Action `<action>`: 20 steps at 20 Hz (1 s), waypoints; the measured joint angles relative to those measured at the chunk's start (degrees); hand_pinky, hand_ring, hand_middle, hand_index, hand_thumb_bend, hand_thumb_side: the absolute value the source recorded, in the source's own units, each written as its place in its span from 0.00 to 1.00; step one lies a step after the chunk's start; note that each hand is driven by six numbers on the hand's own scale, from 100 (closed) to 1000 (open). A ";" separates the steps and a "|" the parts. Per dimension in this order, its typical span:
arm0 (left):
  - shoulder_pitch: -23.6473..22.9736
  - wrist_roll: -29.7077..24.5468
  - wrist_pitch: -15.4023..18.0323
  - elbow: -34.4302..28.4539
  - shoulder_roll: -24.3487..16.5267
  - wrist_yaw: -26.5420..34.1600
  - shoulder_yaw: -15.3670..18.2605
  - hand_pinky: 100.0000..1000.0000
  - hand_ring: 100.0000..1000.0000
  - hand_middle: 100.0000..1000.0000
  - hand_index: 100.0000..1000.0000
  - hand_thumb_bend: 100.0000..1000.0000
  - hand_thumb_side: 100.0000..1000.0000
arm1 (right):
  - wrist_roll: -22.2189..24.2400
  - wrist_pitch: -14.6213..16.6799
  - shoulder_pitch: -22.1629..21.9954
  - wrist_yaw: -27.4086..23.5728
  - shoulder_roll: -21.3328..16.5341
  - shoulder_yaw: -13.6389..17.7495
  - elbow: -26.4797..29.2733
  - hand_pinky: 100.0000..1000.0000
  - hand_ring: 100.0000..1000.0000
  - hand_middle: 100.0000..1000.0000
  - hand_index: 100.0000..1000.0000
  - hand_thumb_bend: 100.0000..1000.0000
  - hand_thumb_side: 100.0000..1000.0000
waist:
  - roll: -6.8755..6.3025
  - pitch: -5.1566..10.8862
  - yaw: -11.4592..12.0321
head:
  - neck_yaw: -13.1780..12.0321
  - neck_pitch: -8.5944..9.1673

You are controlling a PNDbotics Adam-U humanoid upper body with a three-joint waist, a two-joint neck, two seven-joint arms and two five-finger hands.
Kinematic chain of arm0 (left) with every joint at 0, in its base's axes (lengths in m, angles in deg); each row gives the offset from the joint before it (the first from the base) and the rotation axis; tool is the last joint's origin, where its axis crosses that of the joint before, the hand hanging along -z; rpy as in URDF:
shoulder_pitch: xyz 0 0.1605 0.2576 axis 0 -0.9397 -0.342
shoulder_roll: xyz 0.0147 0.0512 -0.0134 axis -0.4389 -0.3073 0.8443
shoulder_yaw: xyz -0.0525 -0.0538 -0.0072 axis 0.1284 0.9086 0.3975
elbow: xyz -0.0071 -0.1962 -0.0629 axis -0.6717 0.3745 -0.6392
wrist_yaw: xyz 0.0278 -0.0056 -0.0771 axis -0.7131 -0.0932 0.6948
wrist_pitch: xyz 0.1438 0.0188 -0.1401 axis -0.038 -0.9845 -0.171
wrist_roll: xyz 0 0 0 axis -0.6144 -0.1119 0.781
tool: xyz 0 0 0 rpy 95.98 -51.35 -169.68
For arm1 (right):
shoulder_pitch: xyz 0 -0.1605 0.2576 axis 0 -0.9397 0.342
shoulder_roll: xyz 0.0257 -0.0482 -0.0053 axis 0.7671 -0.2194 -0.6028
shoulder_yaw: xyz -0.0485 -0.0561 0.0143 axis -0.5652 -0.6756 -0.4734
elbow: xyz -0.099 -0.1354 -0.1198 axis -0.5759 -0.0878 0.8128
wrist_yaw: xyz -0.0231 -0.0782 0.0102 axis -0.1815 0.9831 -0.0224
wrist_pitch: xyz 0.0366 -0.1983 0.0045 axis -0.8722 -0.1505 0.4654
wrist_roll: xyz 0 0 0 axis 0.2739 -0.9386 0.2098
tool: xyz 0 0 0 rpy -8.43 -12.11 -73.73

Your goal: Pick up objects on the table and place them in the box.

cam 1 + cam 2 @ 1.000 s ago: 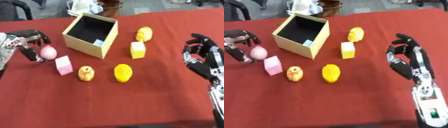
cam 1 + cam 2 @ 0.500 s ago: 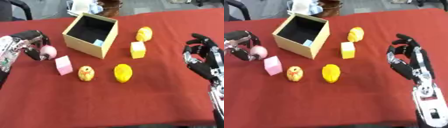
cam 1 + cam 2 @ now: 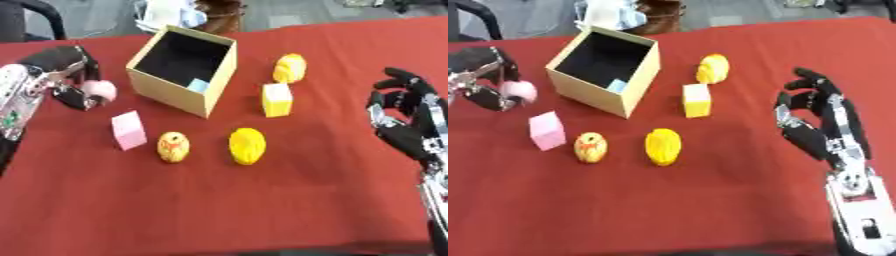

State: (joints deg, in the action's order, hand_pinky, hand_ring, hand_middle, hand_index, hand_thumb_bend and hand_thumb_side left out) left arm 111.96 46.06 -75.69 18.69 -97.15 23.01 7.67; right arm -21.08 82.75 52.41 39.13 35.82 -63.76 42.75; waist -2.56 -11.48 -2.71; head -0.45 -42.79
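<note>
Barely begun, by the look of it. Found only one pale blue block (image 3: 199, 85) inside the open cardboard box (image 3: 171, 94), tucked against its near right wall. Counted five things left on the red table (image 3: 262, 200): a pink cube (image 3: 129, 130) in front of the box's left corner, a small orange-yellow ball with red marks (image 3: 173, 147) just right of it, a yellow ribbed lump (image 3: 248, 145) further right, a yellow cube (image 3: 277, 99) beside the box's right side, and another yellow rounded piece (image 3: 290, 68) behind that cube.

Saw a sixth thing, a pink ball (image 3: 100, 90), pinched in the left hand (image 3: 61, 75), fingers curled round it, left of the box and level with its near wall, not over the opening. Saw it lifted clear of the cloth.

Noted the right hand (image 3: 820, 117) idle at the right side, well apart from everything, fingers relaxed and spread, holding nothing.

Judged the step in hand as carrying the pink ball rightward and up over the box rim for release; after that, five more pickups, with the pink cube nearest the left hand and the yellow cube nearest the right.
</note>
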 measured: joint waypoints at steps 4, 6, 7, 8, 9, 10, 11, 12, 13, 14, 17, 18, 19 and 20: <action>2.87 -0.54 -0.75 -4.43 -1.46 0.66 0.68 0.53 0.42 0.42 0.54 0.30 0.00 | 0.01 0.00 -0.01 0.00 0.00 -0.02 -0.05 0.58 0.52 0.61 0.83 0.00 0.14 | 0.00 0.00 -0.10 | 0.00 -0.05; 4.26 -0.32 -1.14 -5.32 -1.44 0.76 0.77 0.54 0.43 0.43 0.55 0.30 0.00 | 0.04 0.01 -0.02 0.00 0.00 -0.04 -0.06 0.58 0.52 0.61 0.83 0.00 0.14 | 0.00 0.20 -0.24 | -0.01 -0.08; 5.09 -0.05 -1.36 -5.52 -1.40 0.76 0.81 0.55 0.43 0.43 0.55 0.30 0.00 | 0.07 0.02 -0.02 0.00 0.00 -0.05 -0.06 0.58 0.52 0.61 0.83 0.00 0.14 | 0.00 0.23 -0.41 | -0.02 -0.10; 5.84 0.35 -1.52 -5.55 -1.28 0.73 0.81 0.55 0.43 0.44 0.56 0.30 0.00 | 0.11 0.05 -0.02 0.00 0.00 -0.07 -0.07 0.58 0.52 0.61 0.83 0.00 0.15 | 0.00 0.23 -0.64 | -0.03 -0.13; 6.39 0.80 -1.64 -5.46 -1.01 0.61 0.80 0.55 0.44 0.44 0.56 0.30 0.00 | 0.16 0.08 -0.02 0.00 0.00 -0.11 -0.07 0.58 0.52 0.61 0.83 0.00 0.15 | 0.00 0.23 -0.90 | -0.04 -0.19; 6.83 1.28 -1.67 -5.26 -0.52 0.43 0.69 0.55 0.44 0.44 0.56 0.30 0.00 | 0.23 0.12 -0.01 0.00 0.00 -0.23 -0.08 0.58 0.52 0.61 0.83 0.00 0.15 | 0.00 0.23 -1.15 | -0.07 -0.24; 7.18 1.76 -1.65 -4.80 0.08 0.20 0.59 0.56 0.44 0.44 0.57 0.30 0.00 | 0.30 0.15 0.00 -0.01 0.00 -0.36 -0.08 0.58 0.52 0.61 0.83 0.00 0.15 | 0.00 0.23 -1.37 | -0.13 -0.25; 7.46 2.20 -1.61 -4.15 0.75 -0.07 0.53 0.56 0.44 0.44 0.57 0.30 0.00 | 0.39 0.16 0.01 -0.02 0.00 -0.40 -0.09 0.58 0.52 0.61 0.83 0.00 0.15 | 0.00 0.23 -1.66 | -0.23 -0.25; 7.68 2.59 -1.55 -3.32 1.52 -0.36 0.34 0.57 0.45 0.45 0.58 0.30 0.00 | 0.44 0.16 0.02 -0.03 0.00 -0.42 -0.11 0.58 0.52 0.61 0.83 0.00 0.15 | 0.00 0.23 -2.02 | -0.36 -0.26; 7.91 2.87 -1.40 -2.30 2.43 -0.67 0.15 0.57 0.45 0.46 0.58 0.30 0.00 | 0.48 0.15 0.04 -0.05 0.00 -0.45 -0.12 0.58 0.52 0.61 0.83 0.00 0.15 | 0.00 0.23 -2.40 | -0.50 -0.26; 8.11 3.56 -0.67 0.88 4.99 -1.63 -0.49 0.60 0.50 0.50 0.63 0.32 0.00 | 0.67 0.18 0.07 -0.20 0.01 -0.70 -0.24 0.58 0.52 0.61 0.83 0.00 0.15 | 0.00 0.23 -3.12 | -0.76 -0.26; 8.11 3.72 -0.32 1.73 5.63 -1.81 -0.70 0.61 0.51 0.52 0.64 0.32 0.00 | 0.70 0.21 0.08 -0.27 0.02 -0.73 -0.26 0.58 0.52 0.61 0.83 0.00 0.15 | 0.00 0.23 -3.26 | -0.84 -0.26; 8.11 3.83 0.07 2.48 6.23 -1.95 -0.92 0.63 0.54 0.55 0.66 0.33 0.00 | 0.74 0.24 0.09 -0.33 0.02 -0.74 -0.29 0.58 0.52 0.61 0.83 0.00 0.15 | 0.00 0.23 -3.34 | -0.94 -0.26; 8.10 3.85 0.49 3.09 6.71 -2.03 -1.16 0.64 0.55 0.56 0.68 0.34 0.00 | 0.77 0.27 0.09 -0.40 0.02 -0.74 -0.36 0.58 0.52 0.61 0.83 0.00 0.15 | 0.00 0.23 -3.37 | -0.98 -0.26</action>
State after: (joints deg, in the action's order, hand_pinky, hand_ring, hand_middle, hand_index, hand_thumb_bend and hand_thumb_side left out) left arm 120.05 49.91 -75.20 21.77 -90.44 20.98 6.51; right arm -20.31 83.02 52.50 38.73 35.85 -64.49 42.39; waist -2.56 -11.24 -6.08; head -1.43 -43.04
